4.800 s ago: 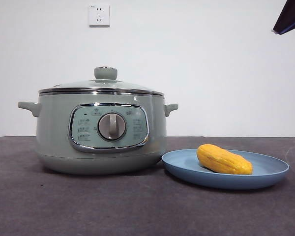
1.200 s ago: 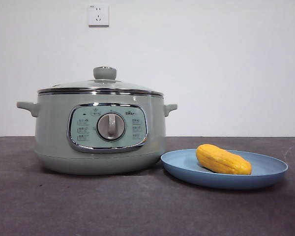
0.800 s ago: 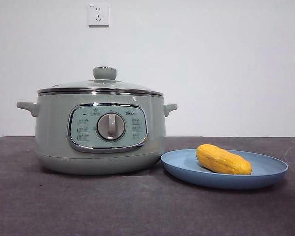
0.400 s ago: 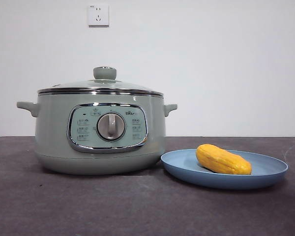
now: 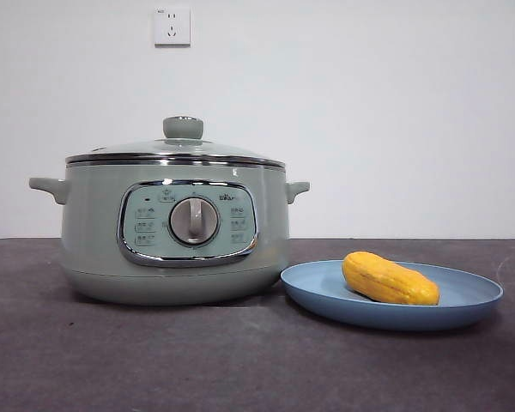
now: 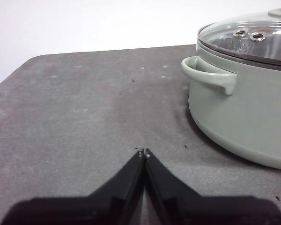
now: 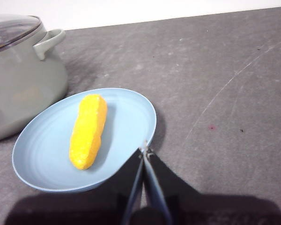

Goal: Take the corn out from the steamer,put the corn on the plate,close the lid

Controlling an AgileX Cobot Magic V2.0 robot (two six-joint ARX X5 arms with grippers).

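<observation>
On the dark grey surface, left of centre in my front view, I see the steamer: a big round pale sage-green pot with a handle jutting from each side, a chrome-framed control panel and a silver dial on its face. The lid sits seated on the pot, a low clear-glass dome with a chrome rim and a pale green knob on top. At the lower right of the same view the plate lies flat on the surface just beside the steamer's base, wide, shallow and light blue with a low raised rim. The corn rests on the plate, about at the plate's middle in this view: a short, smooth yellow-orange cob with tapered ends, lying on its side. A white wall socket shows in the upper left of the frame. Neither arm shows in the front view. Through the left wrist camera I have the left hand with its two black jaws pressed together and nothing between them, over bare surface, well apart from the steamer's side handle. Through the right wrist camera the right hand is likewise closed and empty, its tips near the plate's rim, with the corn lying clear of it.
</observation>
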